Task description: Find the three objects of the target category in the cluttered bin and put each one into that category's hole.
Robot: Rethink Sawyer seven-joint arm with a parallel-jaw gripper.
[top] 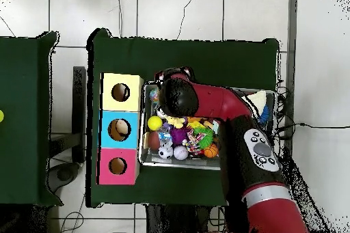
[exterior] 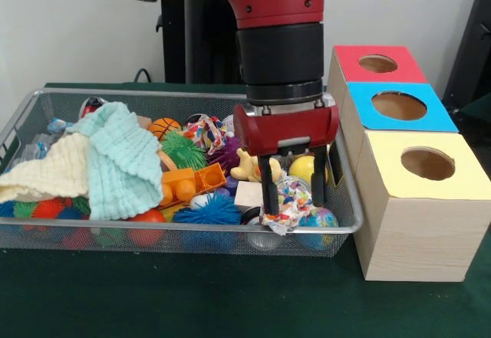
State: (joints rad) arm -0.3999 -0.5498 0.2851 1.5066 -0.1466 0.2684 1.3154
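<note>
The silver wire-mesh bin is full of toys and cloths. My gripper hangs over the bin's right end, near the front rim. Its fingers are open around one spotted fabric piece, which bunches between them at rim height. A second spotted fabric piece lies at the back middle of the bin. A third is hidden. The yellow-faced box stands just right of the bin, and its round hole is uncovered. In the overhead view the arm covers the gripper, and the yellow box's hole shows.
A mint-green waffle cloth and a cream cloth cover the bin's left half. Balls, an orange block and a blue spiky toy fill the rest. The blue-faced box and the red-faced box stand behind the yellow one.
</note>
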